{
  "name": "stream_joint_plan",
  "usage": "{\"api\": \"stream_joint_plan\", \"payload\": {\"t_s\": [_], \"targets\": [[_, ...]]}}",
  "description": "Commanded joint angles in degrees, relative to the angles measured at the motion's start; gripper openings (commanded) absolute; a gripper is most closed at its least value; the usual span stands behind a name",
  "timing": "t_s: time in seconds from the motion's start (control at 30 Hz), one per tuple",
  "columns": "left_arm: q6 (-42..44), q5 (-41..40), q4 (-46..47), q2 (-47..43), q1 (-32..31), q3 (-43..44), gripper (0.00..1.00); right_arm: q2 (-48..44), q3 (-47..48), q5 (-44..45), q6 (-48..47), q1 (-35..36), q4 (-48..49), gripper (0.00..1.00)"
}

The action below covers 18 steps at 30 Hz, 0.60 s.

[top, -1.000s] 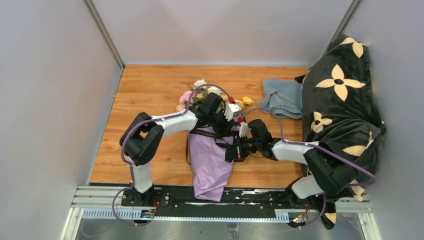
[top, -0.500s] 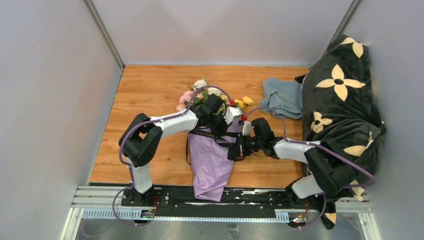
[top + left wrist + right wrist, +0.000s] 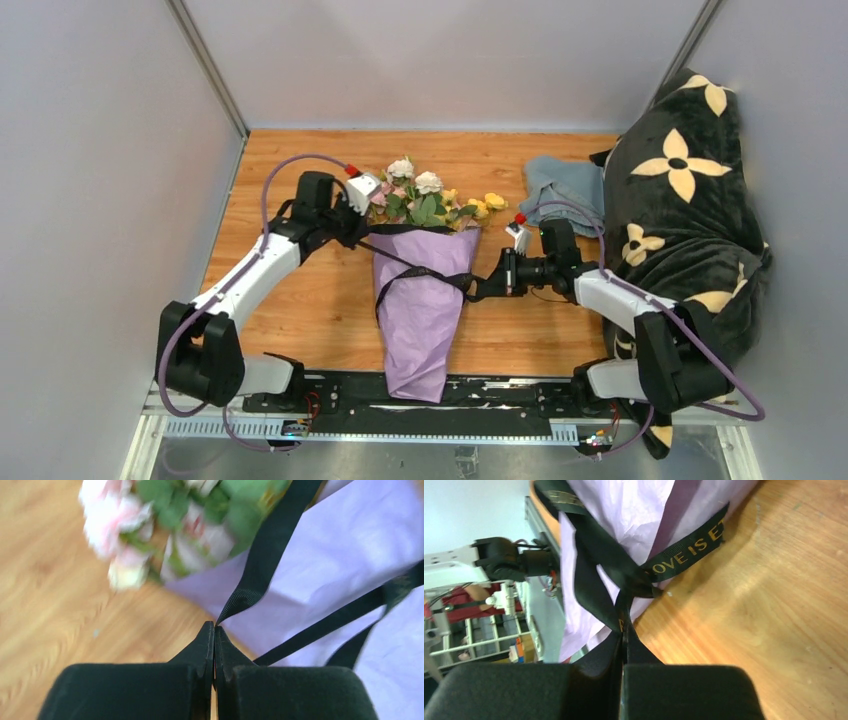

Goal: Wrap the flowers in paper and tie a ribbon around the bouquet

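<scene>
The bouquet lies in the middle of the wooden table, its flowers (image 3: 425, 195) pointing away from the arms and the purple paper (image 3: 420, 320) coned around the stems. A black ribbon (image 3: 425, 272) crosses the cone at a slant and is stretched between both grippers. My left gripper (image 3: 353, 232) sits at the cone's upper left, shut on one end of the ribbon (image 3: 265, 555), beside the flowers (image 3: 125, 545). My right gripper (image 3: 488, 289) sits at the cone's right side, shut on the other end of the ribbon (image 3: 684, 557), which carries gold lettering and knots against the paper (image 3: 624, 510).
A grey-blue folded cloth (image 3: 565, 195) lies at the back right. A black blanket with cream flowers (image 3: 690, 200) is heaped along the right side. The cone's tip hangs over the black base rail (image 3: 520, 395) at the near edge. Grey walls close in the left and back.
The left gripper closed on the ribbon and swung out from over the bouquet to its left. The right gripper drew back to the right. The ribbon now runs taut across the cone.
</scene>
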Motion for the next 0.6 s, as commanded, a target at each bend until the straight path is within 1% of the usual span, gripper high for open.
{"api": "stream_joint_plan", "payload": {"t_s": [0.0, 0.1, 0.13, 0.2, 0.23, 0.27, 0.3, 0.33, 0.37, 0.4, 0.43, 0.47, 0.5, 0.53, 0.57], "targets": [[1.8, 1.5, -5.3, -3.8, 7.5, -5.7, 0.0, -2.7, 4.9, -10.9, -2.1, -3.3, -10.4, 0.0], [4.3, 1.7, -7.7, -5.8, 10.3, -6.9, 0.0, -3.2, 6.2, -19.6, 1.5, -3.7, -9.0, 0.0], [5.9, 1.6, -8.7, -6.1, 10.7, -6.8, 0.0, -3.3, 7.1, -21.8, 1.0, -3.7, -10.5, 0.0], [8.5, 1.0, -10.3, -6.5, 10.8, -6.7, 0.0, -4.1, 10.1, -22.5, -4.1, -3.7, -17.9, 0.0], [9.6, 0.5, -10.9, -6.5, 10.8, -6.9, 0.0, -4.6, 11.4, -23.3, -5.7, -3.8, -20.1, 0.0], [10.3, -0.1, -11.0, -6.2, 10.8, -7.1, 0.0, -5.0, 12.0, -24.8, -5.0, -3.8, -19.6, 0.0], [10.9, -0.5, -11.2, -6.1, 10.9, -7.4, 0.0, -5.6, 11.8, -27.0, -1.1, -3.7, -15.1, 0.0], [11.2, -0.7, -11.1, -5.9, 10.9, -7.9, 0.0, -6.5, 10.5, -28.3, 5.9, -3.1, -6.2, 0.0], [11.6, -0.5, -11.1, -5.9, 10.9, -8.3, 0.0, -7.7, 8.9, -28.4, 15.1, -2.4, 5.7, 0.0], [11.8, -0.3, -10.9, -5.8, 10.9, -8.7, 0.0, -8.6, 7.9, -27.5, 22.0, -1.5, 14.1, 0.0], [11.9, -0.3, -10.5, -5.8, 10.9, -9.1, 0.0, -9.1, 8.9, -25.7, 24.8, -0.2, 17.1, 0.0], [12.0, -0.3, -10.3, -5.8, 10.9, -9.2, 0.0, -9.2, 10.3, -24.6, 23.0, 1.2, 14.3, 0.0], [12.2, -0.7, -10.3, -5.6, 10.9, -9.2, 0.0, -9.4, 13.3, -22.8, 17.9, 3.1, 8.0, 0.0], [12.4, -1.3, -10.1, -5.4, 10.9, -9.2, 0.0, -9.4, 18.1, -18.6, 7.6, 5.1, -1.3, 0.0], [12.6, -1.6, -10.0, -5.2, 10.9, -9.3, 0.0, -9.3, 20.5, -16.4, 3.3, 6.9, -9.9, 0.0]]}}
